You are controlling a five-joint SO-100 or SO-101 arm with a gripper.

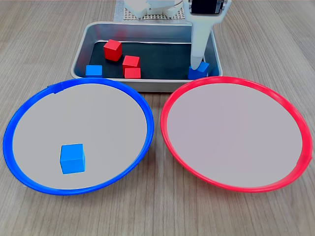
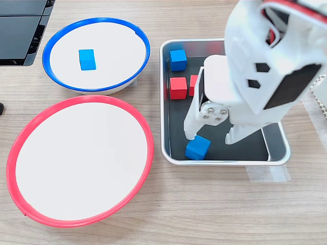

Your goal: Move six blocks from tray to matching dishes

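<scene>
The silver tray holds three red blocks, and the arm hides part of them in the second exterior view. A blue block lies at one end of the tray. Another blue block sits in the opposite corner. My gripper is open and reaches down into that corner, with one fingertip touching this block's top edge. The blue-rimmed dish holds one blue block. Nothing lies in the red-rimmed dish.
Both dishes sit side by side on the wooden table, right against the tray's long wall. A black flat device lies at the second exterior view's upper left. Tape holds one tray corner. The arm's white base stands behind the tray.
</scene>
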